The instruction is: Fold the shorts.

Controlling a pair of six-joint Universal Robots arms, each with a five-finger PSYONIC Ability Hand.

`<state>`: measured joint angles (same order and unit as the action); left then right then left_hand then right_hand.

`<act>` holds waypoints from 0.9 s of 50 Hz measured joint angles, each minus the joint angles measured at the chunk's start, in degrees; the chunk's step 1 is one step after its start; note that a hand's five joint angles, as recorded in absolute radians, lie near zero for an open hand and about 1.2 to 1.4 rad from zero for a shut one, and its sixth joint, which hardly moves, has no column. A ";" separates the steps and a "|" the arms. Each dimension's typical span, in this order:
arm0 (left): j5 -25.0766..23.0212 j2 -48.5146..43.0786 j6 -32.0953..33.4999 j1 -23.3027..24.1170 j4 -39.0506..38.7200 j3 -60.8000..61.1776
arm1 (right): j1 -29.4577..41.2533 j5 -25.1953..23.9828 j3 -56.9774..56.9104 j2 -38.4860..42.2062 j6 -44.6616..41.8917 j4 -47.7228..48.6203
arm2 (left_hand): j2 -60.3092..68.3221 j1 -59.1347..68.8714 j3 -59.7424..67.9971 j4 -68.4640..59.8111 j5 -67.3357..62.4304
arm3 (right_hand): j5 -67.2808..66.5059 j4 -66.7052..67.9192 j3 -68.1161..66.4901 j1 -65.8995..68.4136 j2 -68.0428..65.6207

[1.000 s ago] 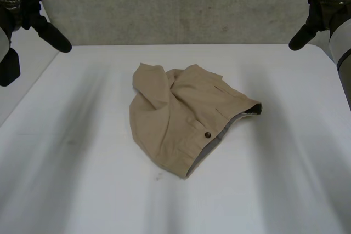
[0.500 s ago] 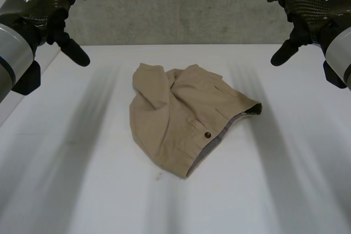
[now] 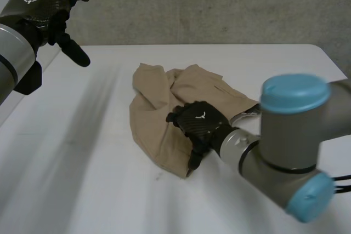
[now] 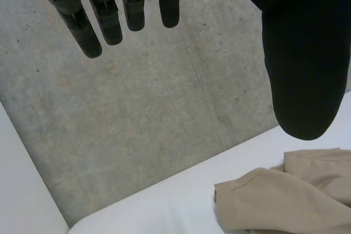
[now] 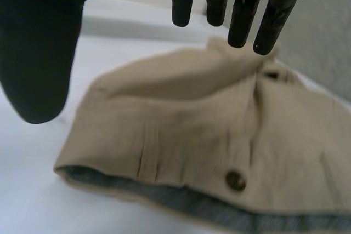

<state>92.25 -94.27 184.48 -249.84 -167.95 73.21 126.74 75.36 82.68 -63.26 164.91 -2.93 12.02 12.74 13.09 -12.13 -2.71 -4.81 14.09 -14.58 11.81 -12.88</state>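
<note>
- Shorts (image 3: 159, 113): tan, crumpled in a loose heap at the middle of the white table (image 3: 82, 179), one leg flopped over the front.
- Waistband (image 5: 164, 195): turned toward the table's near edge, grey lining showing, dark button (image 5: 236, 180) just beside it.
- Right hand (image 3: 198, 124): low over the table's middle, above the waistband; fingers straight, thumb spread wide, nothing held.
- Left hand (image 3: 41, 9): raised over the table's far left corner, well apart from the shorts; fingers straight and spread, nothing held.
</note>
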 measured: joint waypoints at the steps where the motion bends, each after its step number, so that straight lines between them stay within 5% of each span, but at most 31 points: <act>1: 0.01 -0.26 0.00 -0.01 -0.01 0.00 | 0.84 2.94 -0.30 2.52 3.45 1.77 | 0.00 0.00 0.00 0.00 0.00 | -1.39 1.46 -1.29 0.78 -2.18; 12: 0.04 -1.31 0.00 -0.06 -0.07 0.04 | 5.13 7.33 -1.44 8.80 13.98 5.73 | 0.00 0.00 0.00 0.00 0.00 | -5.46 6.51 -6.02 5.87 -5.90; 27: 0.04 -1.33 0.00 -0.11 -0.02 0.09 | 7.36 7.52 -3.40 13.30 12.85 6.35 | 0.00 0.00 0.00 0.00 0.00 | -8.57 9.97 -9.51 9.26 -10.61; 36: 0.04 -1.10 0.00 -0.13 0.00 0.13 | 6.97 12.78 -3.48 13.89 7.79 7.66 | 0.00 0.00 0.00 0.00 0.00 | -26.72 29.25 -28.69 23.62 -29.97; 45: 0.04 -0.78 0.00 -0.13 0.00 0.17 | 6.66 14.38 -2.61 11.72 7.16 9.86 | 0.00 0.00 0.00 0.00 0.00 | -27.53 30.96 -30.30 25.53 -31.78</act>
<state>92.29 -95.04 184.48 -249.96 -167.96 73.39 133.40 89.74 80.07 -51.53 172.07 6.93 12.02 12.74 13.09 -12.13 -2.71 -32.33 45.05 -44.89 37.33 -44.66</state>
